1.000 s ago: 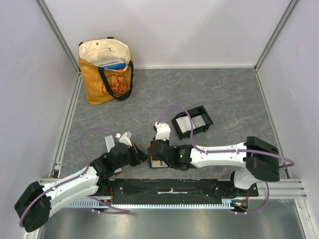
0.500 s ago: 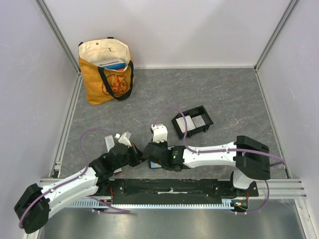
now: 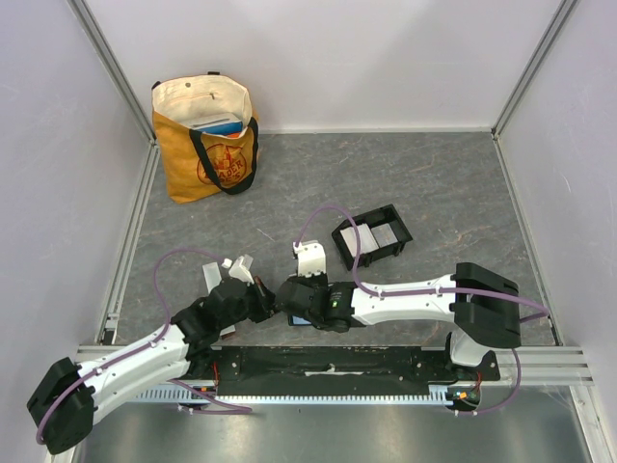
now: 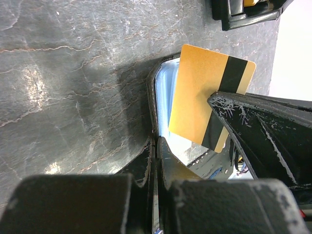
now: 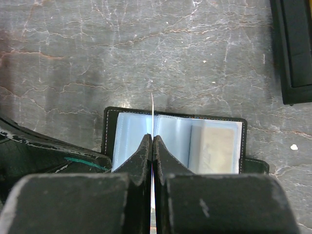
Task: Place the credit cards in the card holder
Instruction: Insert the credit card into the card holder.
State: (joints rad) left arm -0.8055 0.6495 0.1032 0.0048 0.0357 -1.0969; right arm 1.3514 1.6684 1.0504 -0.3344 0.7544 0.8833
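An orange-gold credit card (image 4: 200, 102) with a black stripe is gripped upright by my right gripper (image 5: 152, 137); it shows edge-on in the right wrist view (image 5: 152, 109). Under it lies the open black wallet (image 5: 214, 141) with pale blue sleeves. My left gripper (image 4: 156, 141) is shut on the wallet's left cover edge (image 4: 149, 97). In the top view both grippers, left (image 3: 268, 295) and right (image 3: 289, 299), meet over the wallet (image 3: 301, 319). The black tray stands behind them with pale grey cards (image 3: 386, 234) in its compartments.
An orange-and-cream tote bag (image 3: 204, 135) stands at the back left by the wall. The tray's corner shows at the top right of the right wrist view (image 5: 292, 58). A black rail (image 3: 328, 362) runs along the near edge.
My right arm has shifted a little to the left, bringing its gripper closer to the left gripper over the wallet. The left arm has barely moved.
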